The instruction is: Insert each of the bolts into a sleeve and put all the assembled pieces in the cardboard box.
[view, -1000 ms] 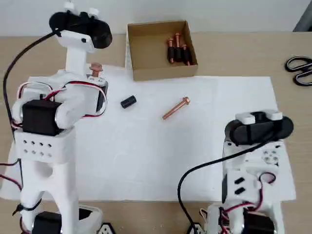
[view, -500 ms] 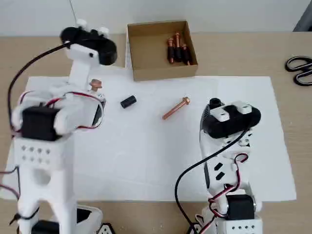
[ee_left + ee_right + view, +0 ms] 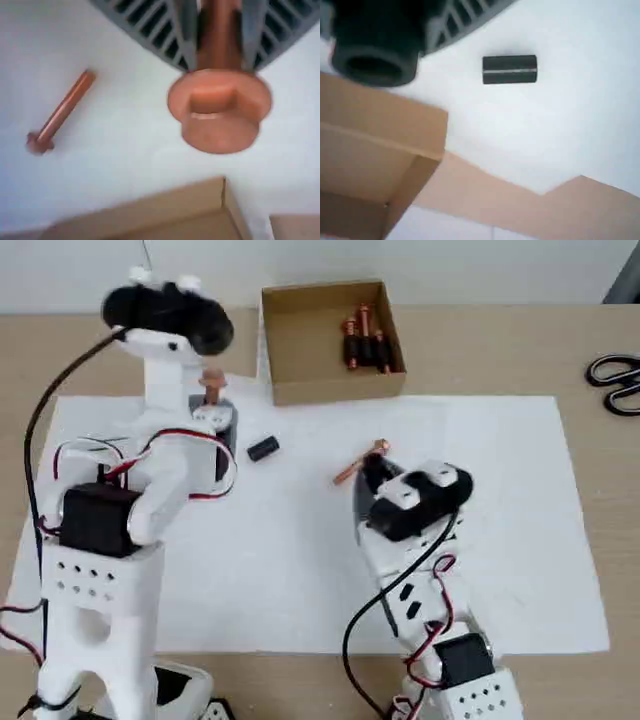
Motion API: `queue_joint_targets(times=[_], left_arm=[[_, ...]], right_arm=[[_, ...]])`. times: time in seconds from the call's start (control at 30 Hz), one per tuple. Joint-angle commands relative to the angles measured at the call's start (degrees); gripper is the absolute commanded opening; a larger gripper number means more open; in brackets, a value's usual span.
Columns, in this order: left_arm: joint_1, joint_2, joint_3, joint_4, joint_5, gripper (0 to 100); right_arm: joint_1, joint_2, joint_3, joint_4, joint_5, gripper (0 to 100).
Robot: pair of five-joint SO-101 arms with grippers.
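Nearest our side of the table point(image 3: 500, 350), on the white sheet point(image 3: 500, 540), we see the right gripper point(image 3: 372, 472) clamped on a black sleeve point(image 3: 374, 55), its bore open toward the wrist camera. From above, the gripper comes up beside the loose bolt point(image 3: 368, 455), which lies flat on a diagonal, head pointing toward the far right. Just beyond, to the left, the loose sleeve point(image 3: 263, 449) lies on its side, apart from that bolt. Farther left, the left gripper point(image 3: 218, 45) pinches a second bolt point(image 3: 218, 107) by the shank, upright, head up. Beyond the sheet, the cardboard box point(image 3: 300, 340) holds assembled pieces point(image 3: 365, 340), their long axes running near to far. Scissors point(image 3: 615, 380) lie far right.
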Motion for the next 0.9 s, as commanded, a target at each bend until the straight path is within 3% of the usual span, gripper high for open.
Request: queue_joint_targets(times=[0.0, 0.33, 0.6, 0.87], left_arm=[[1.4, -1.4, 0.0, -6.2, 5.1, 1], [2.0, -1.8, -0.1, -7.4, 7.4, 1], [5.9, -1.9, -0.5, -12.8, 6.9, 1], [14.7, -1.8, -0.5, -15.5, 5.1, 1]], right_arm=[[-2.9, -0.2, -0.3, -1.8, 0.2, 0.4], [-3.8, -0.1, -0.8, -12.1, 0.6, 0.4], [-3.6, -0.1, -0.7, -15.7, 0.7, 0.4], [-3.6, -0.1, -0.5, -15.3, 0.5, 0.4]])
